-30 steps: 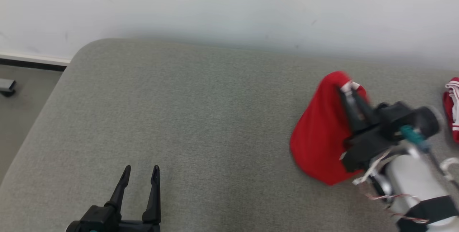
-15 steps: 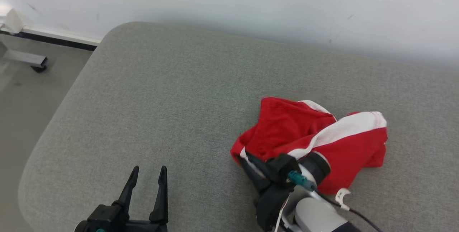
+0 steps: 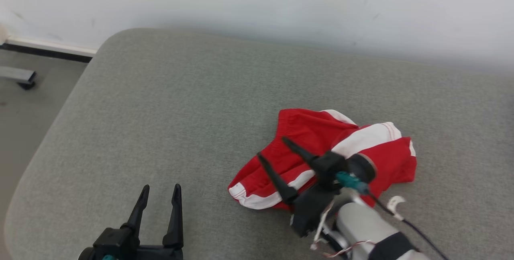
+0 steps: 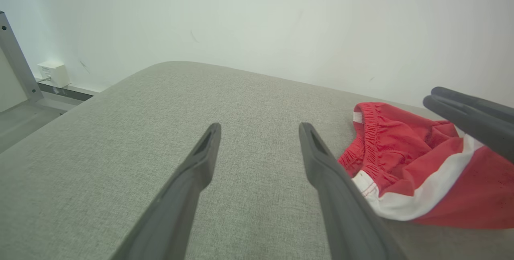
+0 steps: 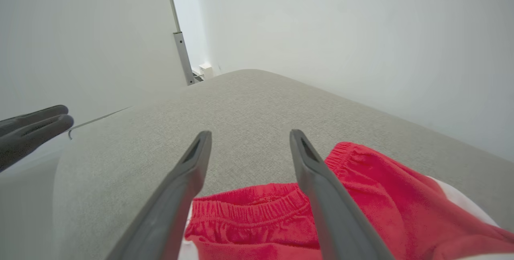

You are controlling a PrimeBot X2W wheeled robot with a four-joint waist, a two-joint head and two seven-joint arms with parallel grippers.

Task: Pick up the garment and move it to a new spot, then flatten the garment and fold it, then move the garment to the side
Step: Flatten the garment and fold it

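Head view puts the right pincer (image 3: 271, 147) directly over the shorts (image 3: 309, 131). Its 2 fingers are spread wide with nothing between them: released, grasping nothing. The shorts lie in a crumpled red-and-white heap on the grey pad (image 3: 180, 103), partly beneath that pincer's fingers and wrist and spreading out beyond it.

Seen along those fingers in the right wrist view, the elastic waistband (image 5: 249, 207) runs crosswise just under them, and the bulk of the cloth trails off to their right. So the heap's long axis lies across the right pincer, not along it.

The left pincer (image 3: 160, 187) is open and empty as well. It sits well apart from the heap, with bare pad between them. From it the shorts lie ahead and to the right, the white-trimmed hem (image 3: 245, 195) being the nearest part.

Standing here, I would say the shorts are set down at their spot and flattening is what comes next. The right arm is by far the nearer. It only needs to drop onto the waistband below it, while the left would have to reach across to its right to take the hem.
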